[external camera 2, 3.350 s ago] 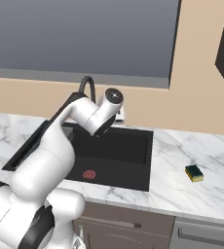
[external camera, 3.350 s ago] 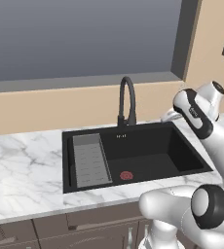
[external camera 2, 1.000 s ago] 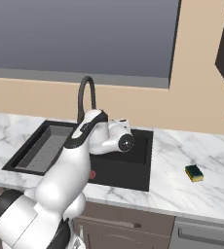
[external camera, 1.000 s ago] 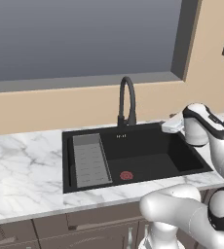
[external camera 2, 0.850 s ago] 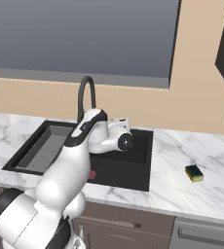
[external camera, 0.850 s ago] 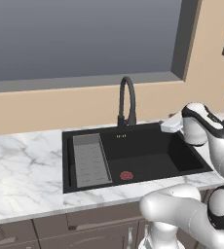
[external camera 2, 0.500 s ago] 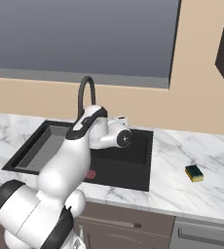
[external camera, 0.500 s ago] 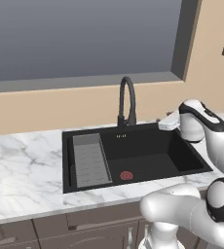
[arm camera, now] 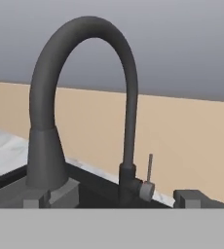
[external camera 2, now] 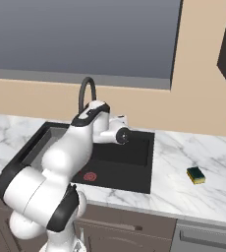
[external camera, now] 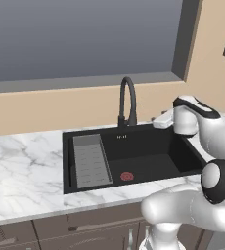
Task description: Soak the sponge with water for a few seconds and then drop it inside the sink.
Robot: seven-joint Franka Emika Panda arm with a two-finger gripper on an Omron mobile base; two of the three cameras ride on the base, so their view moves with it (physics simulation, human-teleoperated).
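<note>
**Open claw faces the faucet; sponge lies well off on the counter**

Left base view: the sink (external camera: 70, 161) is set into the marble counter (external camera: 21, 171), with the grey tray (external camera: 91, 161) at its left side and the red drain (external camera: 127, 176) on the floor of the basin. The black faucet (external camera: 127, 101) arches up from the back rim. The arm reaches in from the right, its hand over the back right corner of the sink and pointing toward the faucet; the claw (external camera: 156, 120) is just a small pale tip here, near the faucet but apart from it.

Right base view: the arm bends over the sink, and the claw (external camera 2: 121, 119) sits high at the back rim, just right of the faucet. The fingers are too small here to judge. The sponge (external camera 2: 196, 174) lies flat on the counter to the right of the sink, green side up, well apart from the claw and outside the basin.

Hand view: the faucet fills the middle, its spout curving up from the base at right and down to the left, with a thin lever (arm camera: 150, 170) standing upright beside it. The two dark fingertips (arm camera: 192, 198) stand far apart at the bottom corners, so the claw is wide open with nothing between them, and the faucet lies ahead in the gap, not touched.
</note>
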